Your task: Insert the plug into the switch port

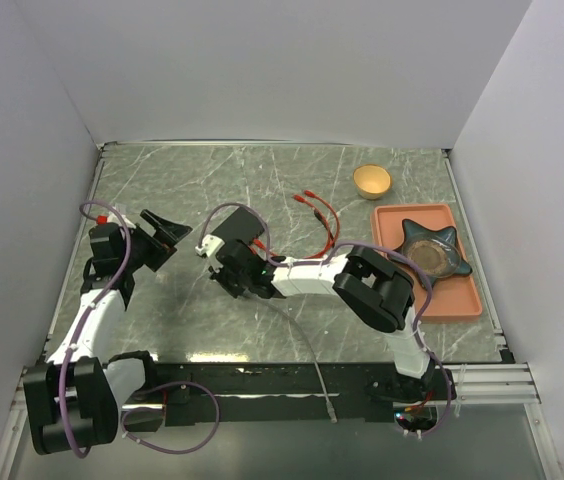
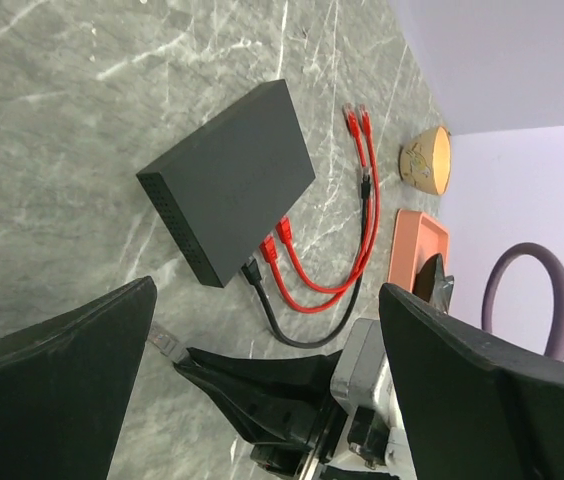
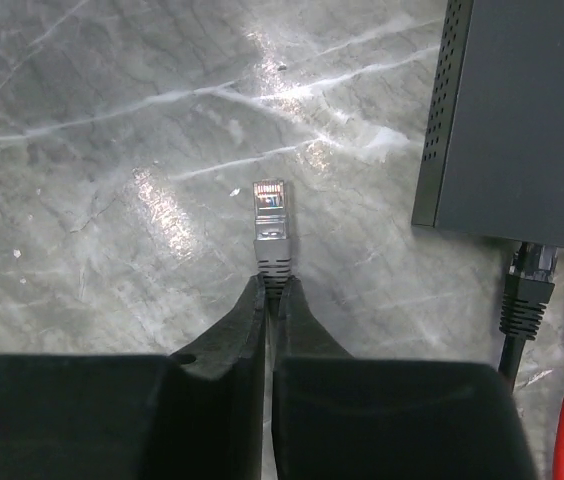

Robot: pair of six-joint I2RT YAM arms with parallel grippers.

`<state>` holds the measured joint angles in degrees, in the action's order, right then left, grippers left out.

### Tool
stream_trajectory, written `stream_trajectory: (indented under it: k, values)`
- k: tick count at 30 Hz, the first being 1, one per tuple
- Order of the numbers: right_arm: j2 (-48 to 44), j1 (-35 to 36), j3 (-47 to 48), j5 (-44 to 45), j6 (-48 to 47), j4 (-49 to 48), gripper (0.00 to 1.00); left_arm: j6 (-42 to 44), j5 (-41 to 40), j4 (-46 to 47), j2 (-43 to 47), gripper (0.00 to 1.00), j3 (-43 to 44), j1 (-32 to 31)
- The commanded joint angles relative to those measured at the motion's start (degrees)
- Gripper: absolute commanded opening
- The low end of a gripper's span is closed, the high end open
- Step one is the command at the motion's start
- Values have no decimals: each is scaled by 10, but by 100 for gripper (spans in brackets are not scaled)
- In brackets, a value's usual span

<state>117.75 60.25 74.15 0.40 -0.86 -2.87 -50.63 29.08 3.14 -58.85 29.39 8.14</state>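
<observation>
Beside the box (image 3: pixel 522 110) | right end effector (image 3: pixel 270 288) pinching plug (image 3: pixel 269 205) | left end effector (image 2: pixel 267 295) open | square plug to port

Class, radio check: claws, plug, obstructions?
Right claw shut on plug. Left claw open, empty. Plug beside switch, not inserted. Red cables, black cable already plugged in.

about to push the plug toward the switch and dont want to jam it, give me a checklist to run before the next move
1. Plug held by right fingers: ok, shut just behind it.
2. Plug lined up with a port: not ok, the switch lies off to its right and the plug points past its corner.
3. Free port: cannot tell, the port face is hidden; a black cable and red cables already enter it.
4. Left fingers clear of the switch: ok, open and apart from it.
5. Switch flat on the table: ok.
</observation>
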Motion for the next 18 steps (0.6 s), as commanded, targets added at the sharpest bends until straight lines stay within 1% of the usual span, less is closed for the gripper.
stream_trajectory:
  k: [1,4,8,9,11,12,16,18]
  values:
    - [-7,-7,-13,1,8,-17,0,17,23,3,3,99,8,6]
    - [-48,-9,-38,24,5,-27,0,15,33,10,-3,99,7,6]
    - [-116,-7,-67,84,-5,-36,0,6,32,15,-10,98,9,-2]
    - [-126,-7,-72,118,-11,-37,0,4,33,17,-13,97,11,-11]
    - [-153,0,-85,148,-20,-44,0,-2,33,23,-21,97,17,-22]
    - [-159,4,-89,185,-33,-49,0,-4,34,29,-25,97,18,-35]
    - [-178,23,-105,266,-67,-64,0,-28,38,60,-45,96,25,-66]
    - [-181,37,-107,286,-84,-72,0,-32,32,69,-56,95,30,-85]
